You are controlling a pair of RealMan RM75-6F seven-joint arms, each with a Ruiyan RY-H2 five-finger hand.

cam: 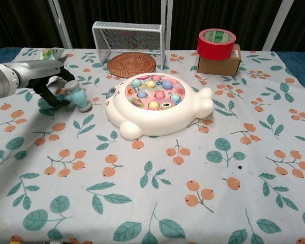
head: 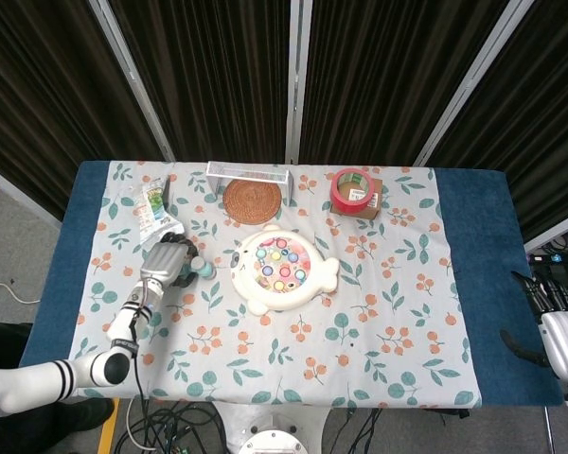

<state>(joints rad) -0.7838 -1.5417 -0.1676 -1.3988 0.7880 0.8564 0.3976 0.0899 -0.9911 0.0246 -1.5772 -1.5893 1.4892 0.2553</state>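
A small toy hammer [cam: 74, 96] is gripped by the closed fingers of the left hand [cam: 50, 87], beside the whack-a-mole toy [cam: 155, 104]; the right hand [head: 557, 331] is open

My silver-and-black left hand [cam: 46, 81] grips a teal toy hammer with grey head [cam: 76, 96]; beside it, a cream board with pastel pegs [cam: 157, 104], on leaf-and-orange-berry white cloth [cam: 203, 193].

Tape roll [cam: 216, 37] atop box [cam: 218, 63]

The left arm reached in low from the near left, its left hand [head: 167, 261] palm down with dark fingers [cam: 47, 90] curled in a grip. The right hand [head: 560, 333] hung at the far right edge, fingers apart, holding nothing.
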